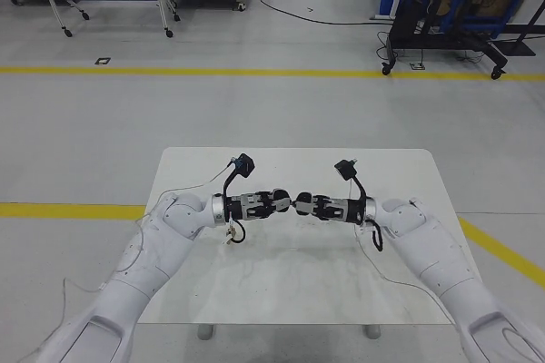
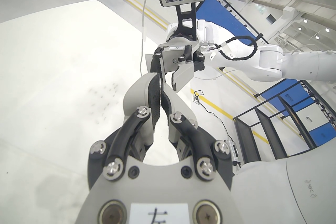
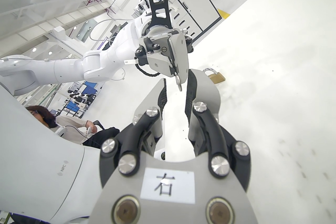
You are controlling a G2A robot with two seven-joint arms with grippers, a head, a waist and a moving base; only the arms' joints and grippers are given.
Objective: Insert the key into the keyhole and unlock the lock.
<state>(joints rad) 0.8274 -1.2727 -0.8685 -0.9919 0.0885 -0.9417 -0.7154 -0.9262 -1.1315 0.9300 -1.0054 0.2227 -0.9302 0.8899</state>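
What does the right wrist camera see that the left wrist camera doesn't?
Right wrist view, not the left: a brass padlock lying on the white table. Left wrist view, not the right: a black metal rack standing on the floor, with a cable trailing near it. Both: the table, and the two grippers meeting tip to tip above it, the left gripper shut on the key and the right gripper open.
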